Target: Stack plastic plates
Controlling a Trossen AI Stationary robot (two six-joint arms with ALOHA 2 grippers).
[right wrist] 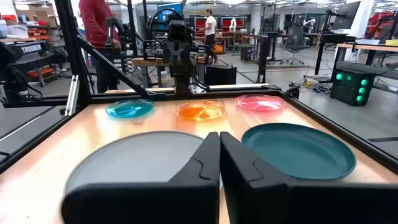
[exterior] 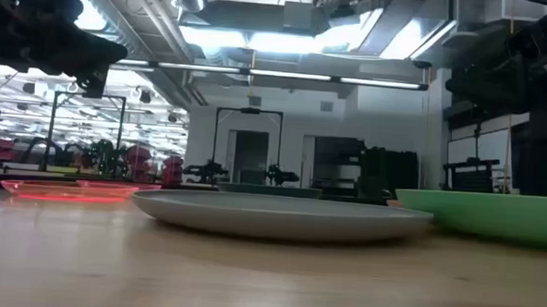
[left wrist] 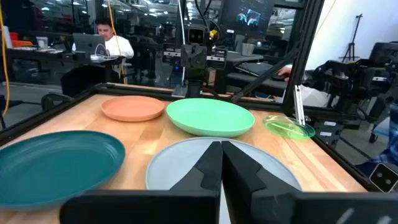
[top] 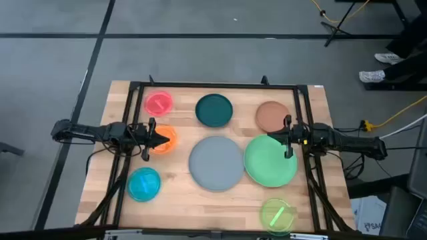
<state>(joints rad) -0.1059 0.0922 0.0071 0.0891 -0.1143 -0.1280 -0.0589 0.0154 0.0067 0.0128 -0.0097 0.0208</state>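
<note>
Left gripper [top: 159,139] hovers over the orange plate [top: 167,139] at the table's left side, fingers pressed together, nothing between them; its wrist view shows the two dark fingers [left wrist: 208,167] meeting at the tips. Pink plate [top: 159,103] lies at the far left corner of the wooden table [top: 180,190], cyan plate [top: 143,184] at the near left; the three small ones form a column, each apart from the others.

Centre: dark teal plate [top: 214,110] near the far edge, large grey plate [top: 215,163] just in front of it, flat on the wood. In the low view the grey plate [exterior: 280,214] fills the middle, the pink one [exterior: 64,189] to its left.

Right of centre: large light green plate [top: 267,163] sits just beside the grey plate, rims very close; cannot tell whether they touch. Brown plate [top: 271,116] lies behind the green one, near the far right corner. Lime plate [top: 276,215] sits at the near right edge, apart from the rest.

Right gripper [top: 287,139] hangs above the far edge of the light green plate, between it and the brown plate, fingers [right wrist: 205,165] closed against each other, holding nothing.

No plate rests on another.
</note>
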